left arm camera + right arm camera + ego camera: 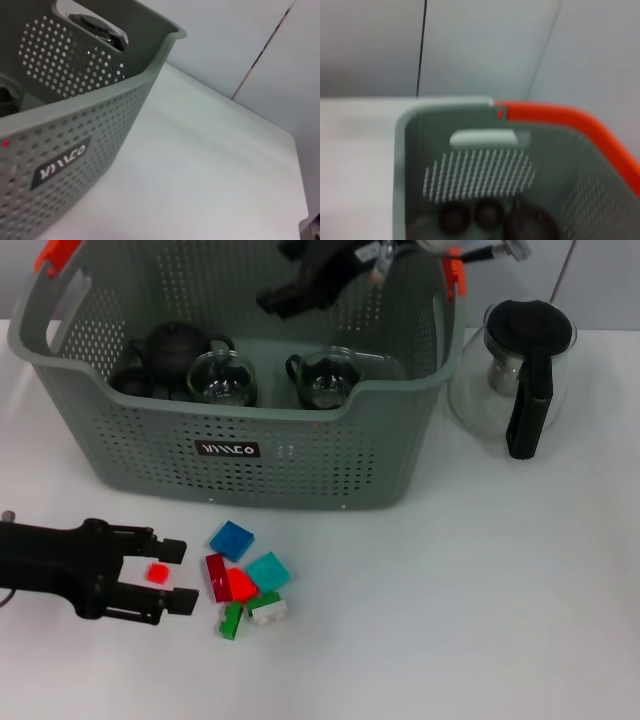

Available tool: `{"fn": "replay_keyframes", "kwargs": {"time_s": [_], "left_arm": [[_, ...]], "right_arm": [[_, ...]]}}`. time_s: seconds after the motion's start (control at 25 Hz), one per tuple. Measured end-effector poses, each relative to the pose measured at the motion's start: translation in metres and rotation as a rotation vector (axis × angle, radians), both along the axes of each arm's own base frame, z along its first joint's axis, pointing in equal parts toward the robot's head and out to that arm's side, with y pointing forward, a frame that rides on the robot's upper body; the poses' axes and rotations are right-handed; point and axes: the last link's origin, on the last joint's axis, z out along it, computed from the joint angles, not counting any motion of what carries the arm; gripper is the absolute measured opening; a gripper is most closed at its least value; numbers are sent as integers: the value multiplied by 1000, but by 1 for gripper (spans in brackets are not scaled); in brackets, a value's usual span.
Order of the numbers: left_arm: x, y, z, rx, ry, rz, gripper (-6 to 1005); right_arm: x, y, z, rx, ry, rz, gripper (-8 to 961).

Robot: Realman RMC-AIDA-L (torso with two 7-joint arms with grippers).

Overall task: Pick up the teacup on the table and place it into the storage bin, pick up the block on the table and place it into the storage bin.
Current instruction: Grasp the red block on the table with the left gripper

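Observation:
The grey-green storage bin [240,455] stands at the back of the table, and its labelled wall [60,160] fills the left part of the left wrist view. Inside it are two glass teacups [222,380] [325,380]; no teacup shows on the table. My left gripper [180,575] lies low at the front left, open, with a small red block [157,573] on the table below its fingers. Just to its right sits a cluster of blocks [245,580] in blue, red, teal, green and white. My right gripper [300,288] hangs over the bin's back right part, and its wrist view looks down into the bin [470,165].
A dark teapot [175,345] sits in the bin's left part. A glass kettle with a black lid and handle [520,370] stands on the table right of the bin. Orange clips [455,270] mark the bin's handles. White table [450,590] stretches across the front right.

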Motion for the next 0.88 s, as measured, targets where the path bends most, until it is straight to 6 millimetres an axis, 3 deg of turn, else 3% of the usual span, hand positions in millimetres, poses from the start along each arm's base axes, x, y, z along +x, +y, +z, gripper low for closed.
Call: {"fn": "replay_keyframes", "kwargs": {"time_s": [0.16,0.28,0.4,0.48,0.64,0.88], "left_arm": [[0,3,11,8,48,5,798],[-1,7,21,13,105,22,799],[-1,10,27,9,161,34,799],[2,13,30,-3,213,33,799],[16,21,32,-33,297,-5,799],[32,44,20,-50,484,-136,798]], "right_arm": [[-12,-16,13,-43,132,26,660],[-16,-47,34,-143,264,67,727],[-14,-62,43,-181,308,91,794],[-11,-74,49,-218,340,108,930],[0,-88,57,-293,381,100,926],[15,-94,69,-370,450,0,923]]}}
